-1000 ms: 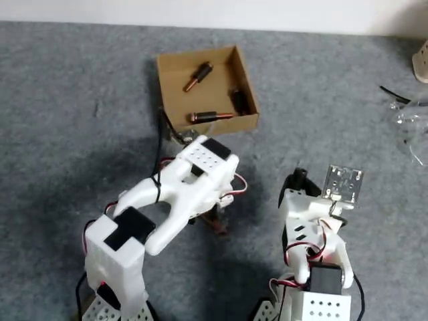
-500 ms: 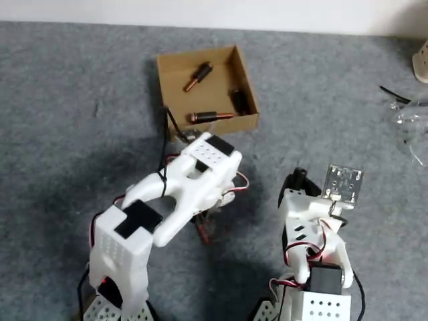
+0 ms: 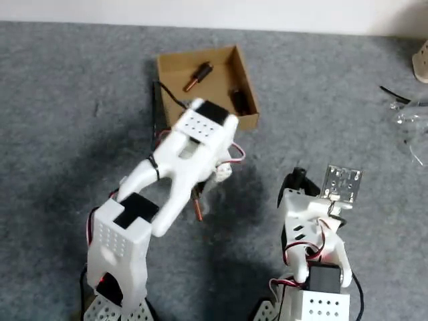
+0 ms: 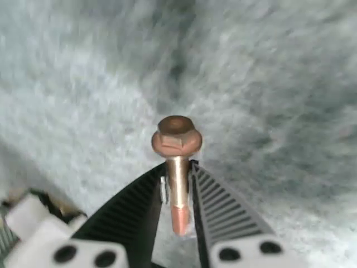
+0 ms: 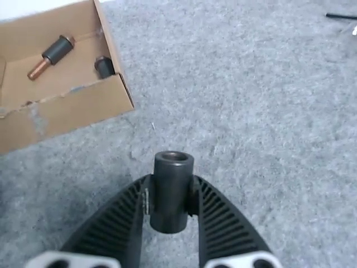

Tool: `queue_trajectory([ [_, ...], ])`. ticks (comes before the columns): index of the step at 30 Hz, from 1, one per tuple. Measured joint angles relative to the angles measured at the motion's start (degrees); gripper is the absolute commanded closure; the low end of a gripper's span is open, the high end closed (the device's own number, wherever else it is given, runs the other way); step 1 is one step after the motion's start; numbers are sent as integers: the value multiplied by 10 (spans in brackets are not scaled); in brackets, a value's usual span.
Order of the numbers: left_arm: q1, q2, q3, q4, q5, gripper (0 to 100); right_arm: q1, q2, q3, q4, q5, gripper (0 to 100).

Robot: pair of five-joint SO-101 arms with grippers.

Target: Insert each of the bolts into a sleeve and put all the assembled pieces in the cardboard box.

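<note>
While left tool (image 4: 178, 170) pinches coppery hex bolt (image 4: 176, 138), right tool (image 5: 170, 183) clamps matte, seemingly hollow sleeve (image 5: 170, 209).

Soft, even overhead light. Broad diffuse shadow on carpet (image 3: 53, 194) beside left arm (image 3: 174, 167); dim shadow patch beyond bolt (image 4: 176, 139).

The cardboard box (image 3: 174, 77) is set on the table (image 3: 67, 100), toward its far side. Two pieces are seen inside it: one (image 3: 198, 75) near the far wall, another (image 3: 239, 100) against the right wall. The bolt (image 4: 177, 142) is clamped in the left gripper (image 4: 177, 167), before the box's near wall. The sleeve (image 5: 172, 192) is clamped in the right gripper (image 5: 171, 181), to the right of the bolt and well apart from the box.
</note>
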Motion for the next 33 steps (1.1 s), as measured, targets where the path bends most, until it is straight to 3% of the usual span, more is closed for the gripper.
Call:
queue_trajectory([
  [9,-68,0,-105,1,-138,995,0,0,0,0,0,995],
  [17,-134,-49,-208,7,-205,995,1,0,26,-28,0,995],
  [25,-187,-251,-197,11,-251,995,0,0,36,-35,0,995],
  [33,-238,-477,-40,11,-252,995,0,0,36,-40,0,995],
])
